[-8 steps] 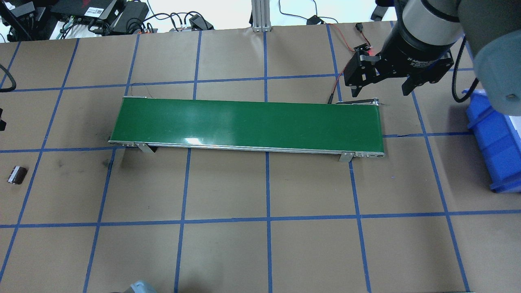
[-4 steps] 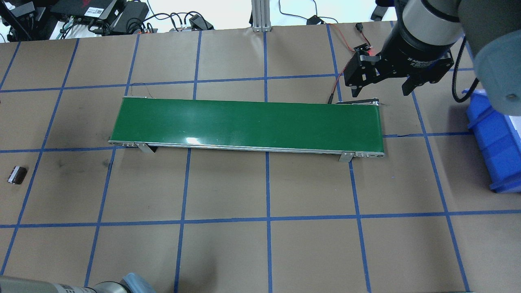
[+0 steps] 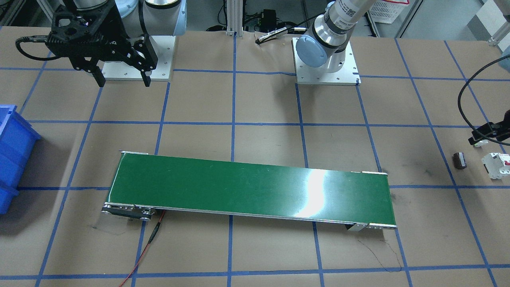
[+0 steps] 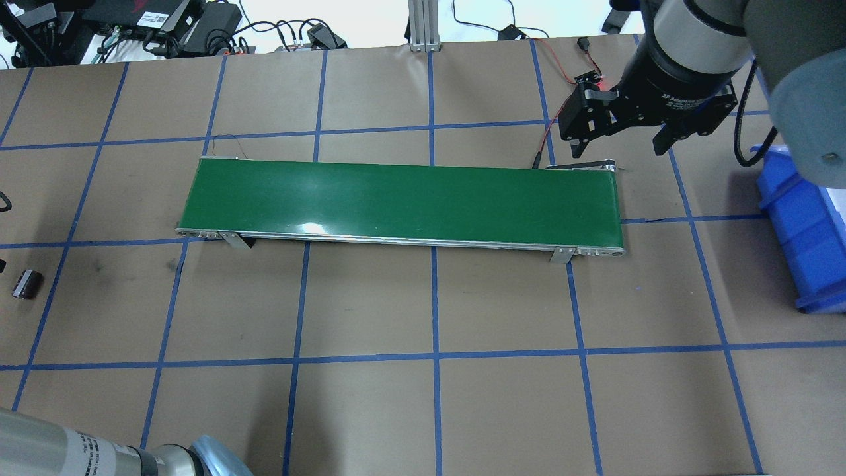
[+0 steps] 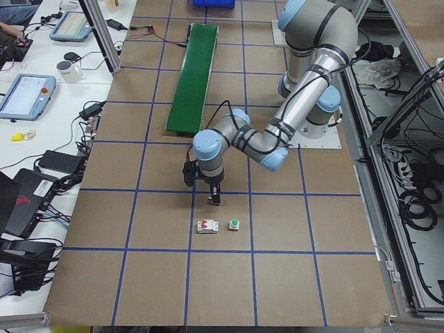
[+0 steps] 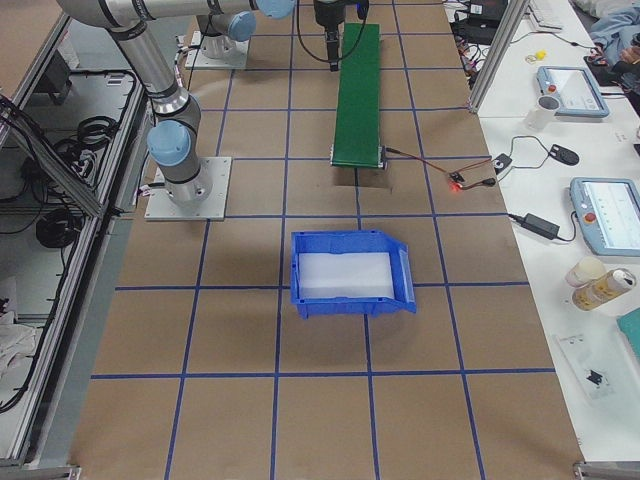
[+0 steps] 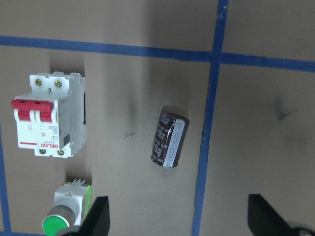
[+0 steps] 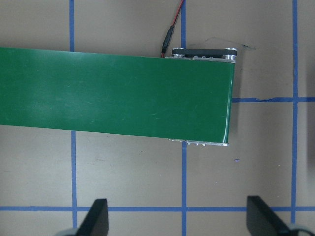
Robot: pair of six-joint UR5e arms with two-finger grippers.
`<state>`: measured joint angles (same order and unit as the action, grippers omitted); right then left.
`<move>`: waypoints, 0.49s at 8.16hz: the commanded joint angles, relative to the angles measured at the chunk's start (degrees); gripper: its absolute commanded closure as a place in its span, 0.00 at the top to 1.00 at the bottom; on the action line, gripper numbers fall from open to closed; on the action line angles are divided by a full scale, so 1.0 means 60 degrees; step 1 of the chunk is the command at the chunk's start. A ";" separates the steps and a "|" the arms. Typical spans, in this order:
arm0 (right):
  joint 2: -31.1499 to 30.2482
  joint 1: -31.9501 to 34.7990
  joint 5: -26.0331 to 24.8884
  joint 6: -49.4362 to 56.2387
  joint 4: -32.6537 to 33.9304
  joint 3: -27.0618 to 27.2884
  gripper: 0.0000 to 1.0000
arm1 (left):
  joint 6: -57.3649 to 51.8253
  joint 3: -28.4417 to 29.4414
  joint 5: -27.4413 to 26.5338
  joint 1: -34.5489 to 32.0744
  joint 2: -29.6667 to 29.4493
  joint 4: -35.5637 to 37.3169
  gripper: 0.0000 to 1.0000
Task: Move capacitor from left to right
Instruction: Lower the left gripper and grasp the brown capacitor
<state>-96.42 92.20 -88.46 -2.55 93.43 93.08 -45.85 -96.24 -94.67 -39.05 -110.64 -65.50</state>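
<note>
Capacitor [image 7: 170,140] seen lying flat on table [image 7: 123,73], at 3 o'clock of white breaker [image 7: 48,115]: stubby, dark reddish-black, pale grey stripe. Left gripper [image 7: 179,219] spread wide, empty. Right gripper [image 8: 178,212] likewise parted, nothing gripped.

Blue bin [image 6: 350,305] w/ pale inside sits on table [image 6: 240,330] nr green conveyor [image 6: 357,90] end, red wire [image 6: 420,160] alongside.

I read red "DELIXI" low on white breaker [image 7: 48,115]. Right claw [image 4: 618,149] body: "2F Adaptive", rest cut off. Capacitor [image 7: 170,140] print too small.
</note>
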 commanded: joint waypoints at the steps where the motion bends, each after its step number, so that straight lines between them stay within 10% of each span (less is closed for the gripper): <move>1: 0.0000 0.0000 0.0035 -0.0029 0.0013 0.0000 1.00 | -0.1074 -0.0014 -0.0028 0.0151 -0.0733 0.0135 1.00; 4: 0.0000 0.0000 0.0007 -0.0015 -0.0001 0.0000 1.00 | -0.1089 -0.0102 -0.0028 0.0136 -0.1012 0.0149 1.00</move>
<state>-96.44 92.20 -88.36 -2.64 93.48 93.08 -52.13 -96.65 -94.83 -38.24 -115.69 -64.66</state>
